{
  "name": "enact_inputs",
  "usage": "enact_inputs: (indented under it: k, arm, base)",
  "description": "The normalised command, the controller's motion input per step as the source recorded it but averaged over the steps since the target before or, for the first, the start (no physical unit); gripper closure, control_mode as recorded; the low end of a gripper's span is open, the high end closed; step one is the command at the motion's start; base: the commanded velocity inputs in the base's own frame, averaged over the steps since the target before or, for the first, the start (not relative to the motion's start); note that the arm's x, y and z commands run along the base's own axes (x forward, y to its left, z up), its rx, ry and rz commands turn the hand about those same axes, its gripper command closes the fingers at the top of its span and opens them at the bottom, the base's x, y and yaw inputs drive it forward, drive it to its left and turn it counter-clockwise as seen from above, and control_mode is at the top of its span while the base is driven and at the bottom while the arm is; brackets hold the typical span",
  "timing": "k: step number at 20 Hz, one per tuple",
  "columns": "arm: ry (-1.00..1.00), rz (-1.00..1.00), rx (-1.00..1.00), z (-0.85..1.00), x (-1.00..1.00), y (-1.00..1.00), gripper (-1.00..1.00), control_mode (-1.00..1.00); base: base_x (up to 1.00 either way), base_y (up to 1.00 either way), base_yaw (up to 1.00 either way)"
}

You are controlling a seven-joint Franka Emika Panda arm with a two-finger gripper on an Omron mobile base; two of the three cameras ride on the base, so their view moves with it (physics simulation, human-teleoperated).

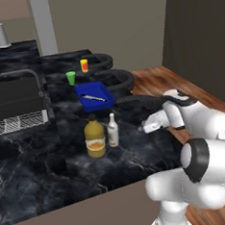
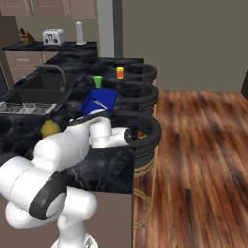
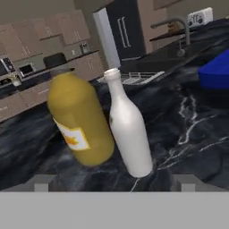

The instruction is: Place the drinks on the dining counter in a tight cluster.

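Observation:
Two drinks stand side by side on the black marble dining counter (image 1: 41,159): a squat yellow-orange juice jug (image 1: 95,140) with a dark cap and a slim white bottle (image 1: 112,130) just to its right. In the hand view the jug (image 3: 80,125) and the white bottle (image 3: 129,138) stand close ahead, nearly touching. My gripper (image 1: 145,127) hovers low over the counter a short way right of the white bottle and points at it. Its fingertips (image 3: 42,181) are spread wide, so the gripper (image 3: 115,182) is open and holds nothing. From the right base my arm hides most of the jug (image 2: 50,128).
Beyond the bottles lies a blue tray (image 1: 94,95) holding a utensil, then a green cup (image 1: 71,78) and a yellow cup (image 1: 84,65). A sink (image 1: 12,101) with faucet and dish rack sits left. Curved stool backs (image 1: 126,79) line the counter's right edge over the wood floor.

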Motion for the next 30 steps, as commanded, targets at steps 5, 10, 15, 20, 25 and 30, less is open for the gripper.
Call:
enact_inputs:
  k: [5, 10, 15, 20, 25, 30]
  arm:
    - [0.47, -0.24, -0.2, 0.95, -0.01, -0.24, -1.0, -1.0]
    - [0.17, -0.05, -0.37, 0.71, -0.36, 0.06, -1.0, -1.0]
    - [-0.26, -0.01, -0.17, 0.68, -1.0, 0.18, -1.0, -1.0]
    - [-0.25, -0.06, -0.05, 0.91, -1.0, 0.02, -1.0, -1.0]
    - [-0.09, -0.26, -0.02, 0.53, -1.0, -0.16, -1.0, -1.0]
    - [0.08, -0.42, -0.06, 0.18, -0.66, -0.07, -1.0, -1.0]
  base:
    - [0.0, 0.0, 0.0]
    - [0.0, 0.0, 0.0]
    - [0.0, 0.0, 0.0]
    - [0.0, 0.0, 0.0]
    - [0.0, 0.0, 0.0]
    - [0.0, 0.0, 0.0]
